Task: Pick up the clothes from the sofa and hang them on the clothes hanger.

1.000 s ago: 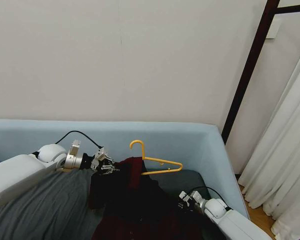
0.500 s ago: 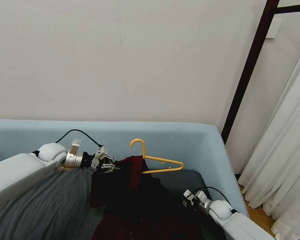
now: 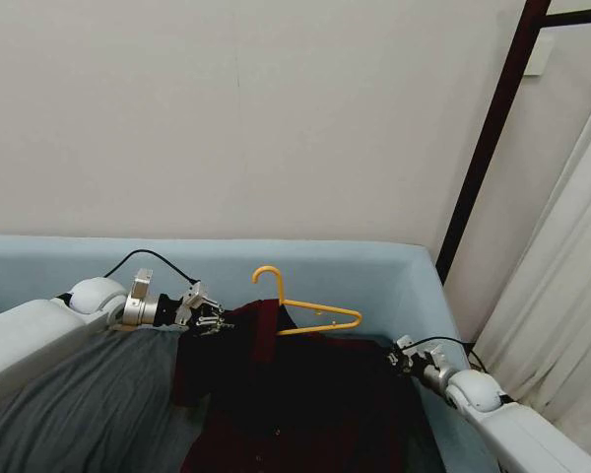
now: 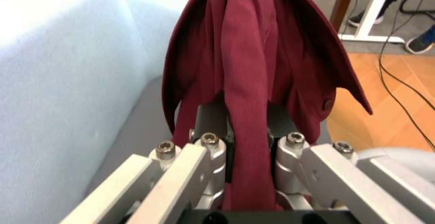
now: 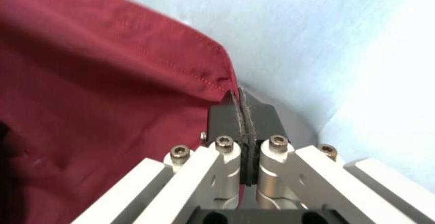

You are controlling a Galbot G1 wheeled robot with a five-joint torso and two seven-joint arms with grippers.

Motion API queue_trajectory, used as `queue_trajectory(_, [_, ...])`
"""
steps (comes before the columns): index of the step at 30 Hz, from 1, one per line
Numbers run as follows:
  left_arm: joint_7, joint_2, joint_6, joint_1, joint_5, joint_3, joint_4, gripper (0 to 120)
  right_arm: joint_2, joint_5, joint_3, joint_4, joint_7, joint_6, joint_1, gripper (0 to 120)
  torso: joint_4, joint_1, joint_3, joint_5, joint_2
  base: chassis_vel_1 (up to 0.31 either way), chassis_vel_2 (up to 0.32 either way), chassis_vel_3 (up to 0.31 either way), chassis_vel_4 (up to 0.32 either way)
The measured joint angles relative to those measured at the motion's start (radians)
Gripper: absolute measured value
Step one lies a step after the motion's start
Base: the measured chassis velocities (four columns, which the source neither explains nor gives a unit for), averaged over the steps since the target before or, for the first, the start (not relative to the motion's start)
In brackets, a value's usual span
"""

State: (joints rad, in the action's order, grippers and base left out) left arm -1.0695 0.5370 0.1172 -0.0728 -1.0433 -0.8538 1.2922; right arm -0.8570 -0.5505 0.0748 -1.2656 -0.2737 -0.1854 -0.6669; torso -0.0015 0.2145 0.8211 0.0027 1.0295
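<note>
Crosswise, the shirt (image 3: pixel 276 394) spans from left end effector (image 3: pixel 209 320) to right end effector (image 3: pixel 399 355), both clenched on it; hanger (image 3: pixel 320 316) nearer left.

Open air above the sofa back (image 3: pixel 355 261) — bare wall (image 3: pixel 227 118) behind. A dark pole (image 3: pixel 483 148) and curtain (image 3: pixel 561 325) crowd the right.

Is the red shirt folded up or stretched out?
Stretched out: the left pincer and the right pincer each pinch a side of the red shirt, holding it wide across the sofa.
</note>
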Motion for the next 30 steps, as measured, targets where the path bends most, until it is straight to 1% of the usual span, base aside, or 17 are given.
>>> queue_trajectory(1, [-0.003, -0.009, 0.003, 0.001, 0.004, 0.000, 0.005, 7, 0.023, -0.015, -0.010, -0.041, 0.014, -0.008, -0.012, 0, 0.0000, 0.000, 0.000, 0.0000, 0.000, 0.000, 0.000, 0.000, 0.000])
queue_trajectory(5, [-0.009, -0.033, 0.007, 0.014, 0.018, 0.015, 0.021, 7, 0.072, -0.059, -0.043, -0.154, 0.062, -0.038, -0.035, 0, 0.0002, 0.000, 0.000, 0.0000, 0.000, 0.000, 0.000, 0.000, 0.000])
queue_trajectory(7, [-0.010, -0.035, 0.007, 0.016, 0.021, 0.018, 0.022, 7, 0.079, -0.067, -0.047, -0.170, 0.068, -0.043, -0.037, 0, 0.0001, 0.000, 0.000, 0.0000, 0.000, 0.000, 0.000, 0.000, 0.000])
queue_trajectory(10, [-0.020, -0.056, 0.014, 0.035, 0.049, 0.036, 0.034, 7, 0.128, -0.122, -0.071, -0.261, 0.102, -0.065, -0.042, 0, 0.0002, 0.000, 0.000, -0.0002, 0.000, 0.000, 0.000, 0.000, 0.000])
queue_trajectory(11, [-0.020, -0.056, 0.014, 0.035, 0.049, 0.036, 0.034, 7, 0.128, -0.122, -0.071, -0.261, 0.102, -0.065, -0.042, 0, 0.0002, 0.000, 0.000, -0.0002, 0.000, 0.000, 0.000, 0.000, 0.000])
queue_trajectory(15, [-0.031, -0.076, 0.023, 0.065, 0.082, 0.068, 0.042, 7, 0.191, -0.186, -0.091, -0.366, 0.152, -0.090, -0.048, 0, 0.0001, 0.000, 0.000, -0.0002, 0.000, 0.000, 0.000, 0.000, 0.000])
queue_trajectory(17, [-0.031, -0.080, 0.024, 0.072, 0.088, 0.077, 0.044, 7, 0.201, -0.196, -0.093, -0.384, 0.160, -0.095, -0.049, 0, 0.0000, 0.000, 0.000, -0.0002, 0.000, 0.000, 0.000, 0.000, 0.000])
queue_trajectory(20, [-0.030, -0.092, 0.026, 0.103, 0.112, 0.122, 0.049, 7, 0.230, -0.230, -0.103, -0.449, 0.192, -0.111, -0.048, 0, 0.0001, 0.000, 0.000, -0.0002, 0.000, 0.000, 0.000, 0.000, 0.000])
queue_trajectory(21, [-0.030, -0.092, 0.026, 0.103, 0.112, 0.122, 0.049, 7, 0.230, -0.230, -0.103, -0.449, 0.192, -0.111, -0.048, 0, 0.0001, 0.000, 0.000, -0.0002, 0.000, 0.000, 0.000, 0.000, 0.000])
queue_trajectory(25, [-0.022, -0.106, 0.026, 0.158, 0.124, 0.191, 0.058, 7, 0.252, -0.285, -0.111, -0.519, 0.234, -0.132, -0.031, 0, 0.0000, 0.000, 0.000, -0.0002, 0.000, 0.000, 0.000, 0.000, 0.000])
queue_trajectory(26, [-0.022, -0.106, 0.026, 0.158, 0.124, 0.191, 0.058, 7, 0.252, -0.285, -0.111, -0.519, 0.234, -0.132, -0.031, 0, 0.0000, 0.000, 0.000, -0.0002, 0.000, 0.000, 0.000, 0.000, 0.000])
queue_trajectory(28, [-0.017, -0.114, 0.025, 0.197, 0.133, 0.234, 0.063, 7, 0.268, -0.314, -0.112, -0.557, 0.251, -0.141, -0.021, 0, 0.0001, 0.000, 0.000, 0.0000, 0.000, 0.000, 0.000, 0.000, 0.000])
queue_trajectory(30, [-0.016, -0.118, 0.024, 0.220, 0.144, 0.255, 0.066, 7, 0.282, -0.336, -0.114, -0.591, 0.265, -0.149, -0.015, 0, 0.0003, 0.000, 0.000, -0.0002, 0.000, 0.000, 0.000, 0.000, 0.000])
